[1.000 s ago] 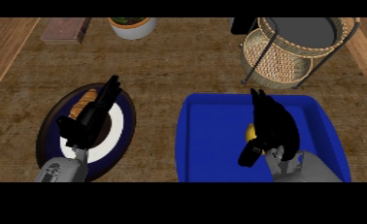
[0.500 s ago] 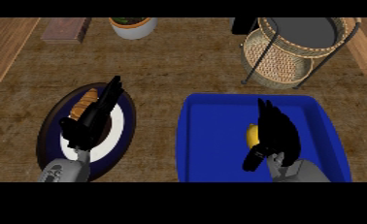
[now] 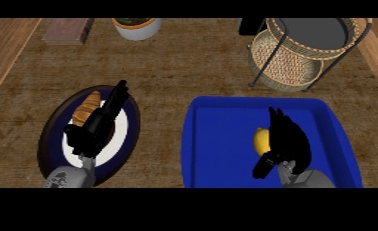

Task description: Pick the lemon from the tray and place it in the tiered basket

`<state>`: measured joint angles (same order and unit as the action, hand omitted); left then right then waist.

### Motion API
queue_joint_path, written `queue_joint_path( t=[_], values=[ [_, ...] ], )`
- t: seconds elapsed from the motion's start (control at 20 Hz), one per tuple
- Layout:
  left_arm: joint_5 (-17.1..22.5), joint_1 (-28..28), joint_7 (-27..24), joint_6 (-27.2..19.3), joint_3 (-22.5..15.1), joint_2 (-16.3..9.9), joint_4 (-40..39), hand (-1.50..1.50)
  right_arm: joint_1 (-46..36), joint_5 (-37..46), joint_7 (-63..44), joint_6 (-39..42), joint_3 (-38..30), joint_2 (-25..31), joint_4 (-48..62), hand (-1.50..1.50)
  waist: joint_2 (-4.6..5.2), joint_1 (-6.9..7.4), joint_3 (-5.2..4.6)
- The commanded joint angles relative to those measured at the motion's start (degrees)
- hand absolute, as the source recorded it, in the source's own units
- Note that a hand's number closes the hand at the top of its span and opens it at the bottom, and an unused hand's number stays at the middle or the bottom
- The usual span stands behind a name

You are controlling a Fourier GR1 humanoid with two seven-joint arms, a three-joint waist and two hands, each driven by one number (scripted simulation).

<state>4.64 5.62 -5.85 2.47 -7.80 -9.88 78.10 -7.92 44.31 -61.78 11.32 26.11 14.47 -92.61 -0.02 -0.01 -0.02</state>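
Observation:
A yellow lemon (image 3: 261, 139) lies inside the blue tray (image 3: 214, 140), partly hidden by my right hand (image 3: 286, 142). That hand is right beside the lemon on its right side, fingers straight and pointing away from me, thumb hanging down toward the near side. The wicker tiered basket (image 3: 295, 57) with a dark top shelf stands beyond the tray at the far right. My left hand (image 3: 94, 125) rests open over the dark-rimmed plate (image 3: 125, 140) at the left.
A croissant (image 3: 86, 107) lies on the plate next to my left hand. A white plant pot (image 3: 137, 27) and a brown block (image 3: 67, 30) stand at the counter's far edge. Bare wood lies between tray and basket.
My right hand has drawn back toward me and lowered beside the lemon, which now shows more on its left. The left hand has shifted slightly to the right and toward me.

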Motion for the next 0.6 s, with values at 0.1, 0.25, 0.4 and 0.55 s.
queue_joint_path(
  t=[0.1, 0.25, 0.4, 0.55],
  values=[
    [-0.1, 1.3, 0.5, 1.4, 1.6, 0.5, -1.0, 0.0, -3.8, 3.5, -2.6, 0.6, -2.0, -6.5, 7.9, -1.5, 0.05, 0.2, 0.01],
    [0.5, 1.1, 2.3, 2.2, 2.4, -0.5, 1.4, 0.0, 1.7, 5.5, 9.1, -8.3, -3.0, -2.7, 4.6, 1.5, 0.01, 0.02, 0.04],
    [-1.6, 3.6, -1.4, 1.7, 3.7, 1.5, -3.9, 0.0, 0.6, 8.3, 8.8, -5.3, -2.9, -4.7, 4.3, 1.5, 0.01, -0.04, 0.01],
    [-2.9, 3.8, 0.1, 0.8, 3.4, 2.8, -3.5, 0.0, 0.7, 10.6, 10.8, -7.8, -2.7, -7.0, 6.6, 1.5, 0.02, -0.05, 0.01]
  ],
)
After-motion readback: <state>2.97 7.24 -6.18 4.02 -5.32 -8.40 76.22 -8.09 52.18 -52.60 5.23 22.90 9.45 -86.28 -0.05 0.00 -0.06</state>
